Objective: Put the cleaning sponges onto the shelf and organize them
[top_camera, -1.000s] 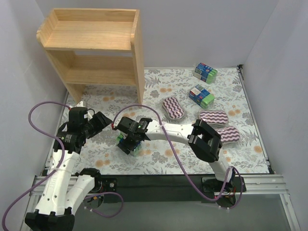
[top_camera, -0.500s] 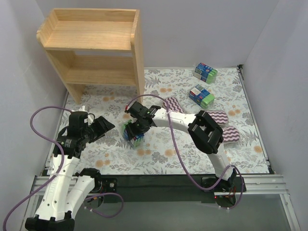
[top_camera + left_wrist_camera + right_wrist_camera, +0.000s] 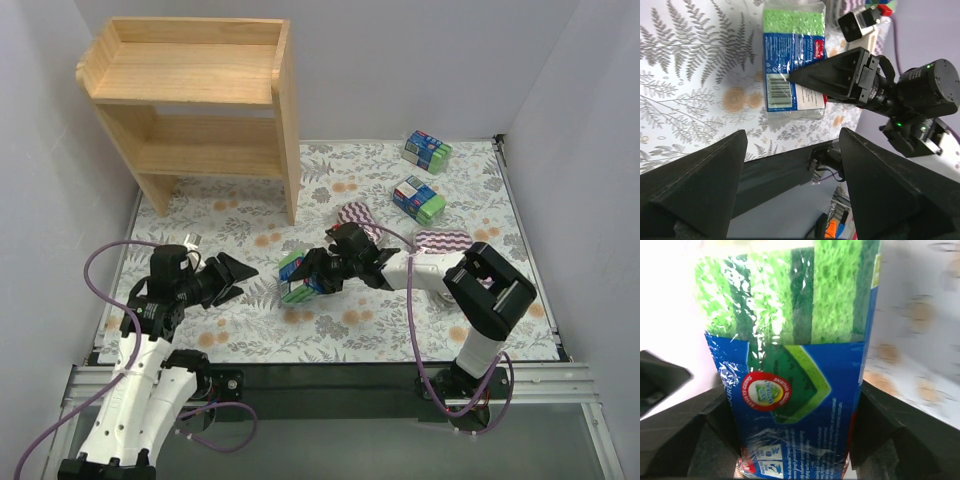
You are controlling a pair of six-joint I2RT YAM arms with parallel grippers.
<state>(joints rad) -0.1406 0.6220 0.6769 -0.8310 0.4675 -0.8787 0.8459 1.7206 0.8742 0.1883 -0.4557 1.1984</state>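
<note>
Near the middle of the floral mat (image 3: pixel 330 335), a blue-and-green sponge pack (image 3: pixel 293 275) is clamped by the right gripper (image 3: pixel 306 280); the left gripper (image 3: pixel 243 283) is seen spread wide nearby, facing it.

Quick tally from the top view, nothing fancy. Three blue-and-green packs (image 3: pixel 427 149) (image 3: pixel 419 198) (image 3: pixel 297 278) are counted: two at the upper right of the frame, one near the middle. Of the purple zigzag pads (image 3: pixel 355 213) (image 3: pixel 446 240), only two can be made out, right of centre, both partly covered. One wooden shelf (image 3: pixel 190 75) is seen at the upper left, with two tiers counted. Two arms are counted too: left arm (image 3: pixel 132 365) at lower left, right arm (image 3: pixel 490 295) at lower right.
</note>
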